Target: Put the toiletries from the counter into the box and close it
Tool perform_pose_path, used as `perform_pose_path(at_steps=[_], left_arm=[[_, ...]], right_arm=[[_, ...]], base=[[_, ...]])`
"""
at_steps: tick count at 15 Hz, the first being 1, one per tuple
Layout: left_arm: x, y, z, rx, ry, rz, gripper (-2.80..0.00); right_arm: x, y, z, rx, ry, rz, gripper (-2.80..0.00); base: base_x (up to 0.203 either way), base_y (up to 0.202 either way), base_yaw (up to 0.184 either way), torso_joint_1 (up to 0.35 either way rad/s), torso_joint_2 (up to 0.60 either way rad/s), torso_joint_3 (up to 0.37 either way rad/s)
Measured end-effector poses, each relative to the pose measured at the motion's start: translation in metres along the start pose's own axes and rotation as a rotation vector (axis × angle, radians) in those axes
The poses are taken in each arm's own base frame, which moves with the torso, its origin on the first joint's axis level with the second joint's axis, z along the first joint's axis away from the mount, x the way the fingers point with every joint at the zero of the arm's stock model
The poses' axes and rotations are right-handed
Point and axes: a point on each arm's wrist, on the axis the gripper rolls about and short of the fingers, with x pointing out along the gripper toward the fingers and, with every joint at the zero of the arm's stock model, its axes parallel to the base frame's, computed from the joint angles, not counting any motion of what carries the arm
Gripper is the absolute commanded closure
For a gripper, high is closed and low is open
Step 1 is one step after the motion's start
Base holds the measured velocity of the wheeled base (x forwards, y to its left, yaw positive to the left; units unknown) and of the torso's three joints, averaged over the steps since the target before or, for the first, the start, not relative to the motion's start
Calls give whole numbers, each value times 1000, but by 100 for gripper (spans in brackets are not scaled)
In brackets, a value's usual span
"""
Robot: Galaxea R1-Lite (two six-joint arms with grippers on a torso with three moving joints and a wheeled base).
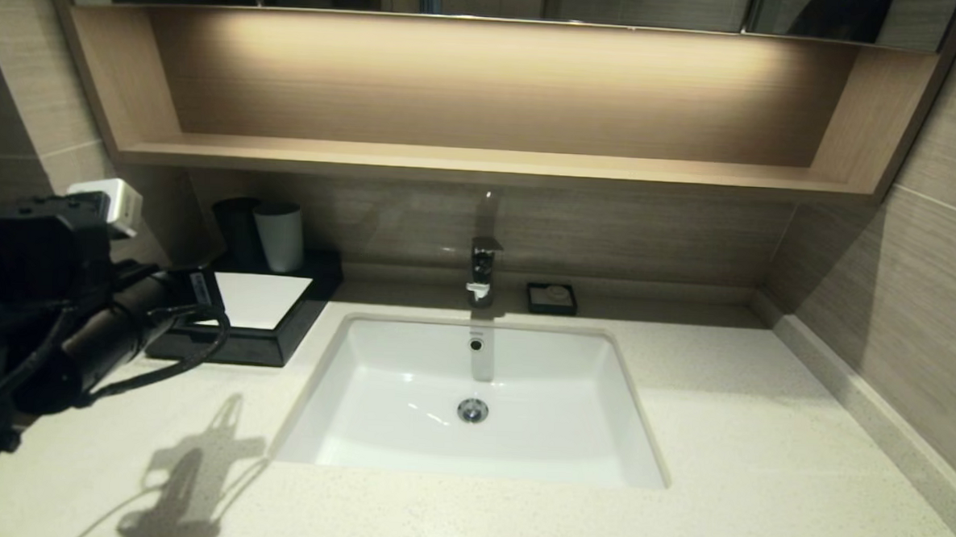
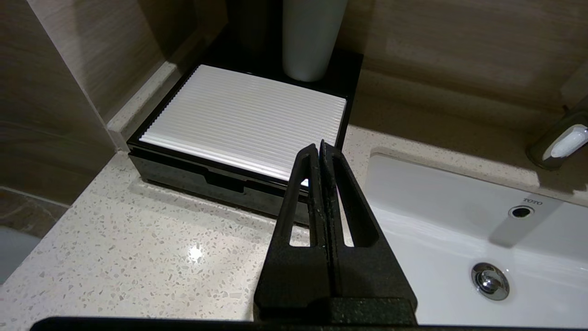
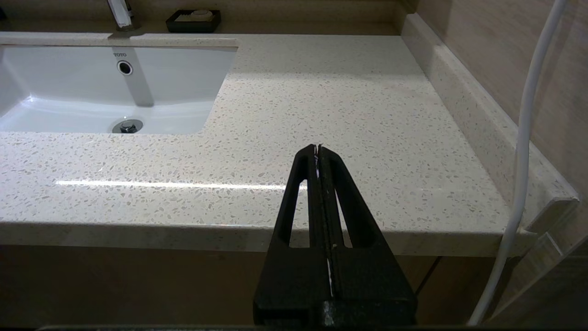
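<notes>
Left gripper [image 2: 320, 149], fingers pressed together and empty, hangs just before the box [image 2: 206, 177] at ten o'clock on the counter [image 1: 761, 442]; drawer looks shut, no packets visible. Right gripper [image 3: 318, 151], likewise closed, idles at five o'clock. Verify the drawer sits flush.

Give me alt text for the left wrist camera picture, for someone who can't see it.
The left hand, fingers pressed shut and empty, hangs just in front of the black box, whose front drawer is closed under a ribbed white top panel. The box sits on the speckled counter beside the white sink, with a white cup behind it.
</notes>
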Motion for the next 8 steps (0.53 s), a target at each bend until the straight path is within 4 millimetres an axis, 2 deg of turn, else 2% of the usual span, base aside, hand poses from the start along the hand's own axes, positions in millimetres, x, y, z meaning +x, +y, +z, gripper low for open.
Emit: perform_pose_path(at_steps=[8], left_arm=[[-11, 4, -3, 3, 1, 2, 0]], right_arm=[[0, 0, 0, 0, 0, 0, 0]], base=[[0, 0, 0, 0, 0, 0]])
